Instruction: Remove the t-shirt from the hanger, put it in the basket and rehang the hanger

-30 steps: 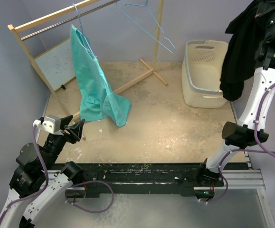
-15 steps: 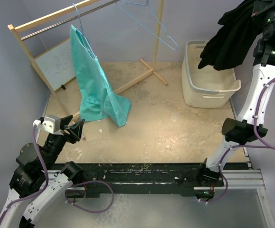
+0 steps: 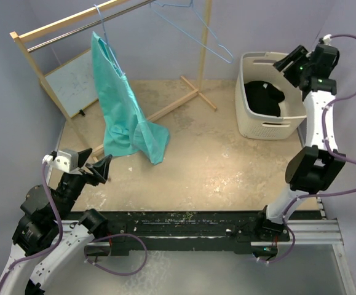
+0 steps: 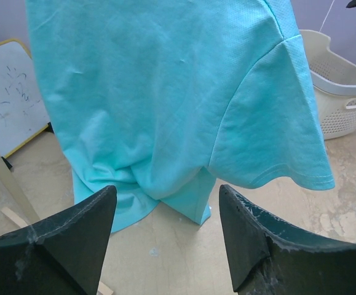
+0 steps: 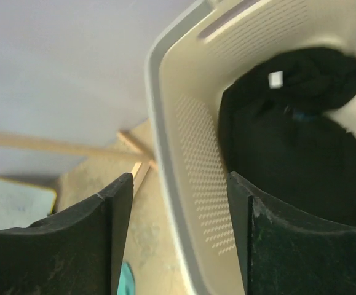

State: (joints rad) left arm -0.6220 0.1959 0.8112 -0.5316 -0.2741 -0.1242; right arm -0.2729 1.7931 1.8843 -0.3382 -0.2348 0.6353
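Teal t-shirt (image 3: 119,104), the only one I count on a hanger, hangs from the left part of the wooden rack (image 3: 205,31), its collar on a pale blue hanger (image 3: 99,21) and its lower hem reaching the sandy table (image 3: 227,166). In my left wrist view the shirt (image 4: 165,92) fills most of the picture, one sleeve drooping to the right. The left gripper (image 3: 99,167) faces it from the near side, apart from the cloth, fingers spread with nothing between them. I see a second hanger (image 3: 193,34), bare, further right on the rail. One whiteboard (image 3: 73,83) leans behind the shirt. Well apart to the right stands one cream laundry basket (image 3: 257,126) with a single black garment (image 3: 262,98) lying inside. The right gripper (image 3: 288,61) hangs over the basket's far rim, fingers spread, touching nothing.
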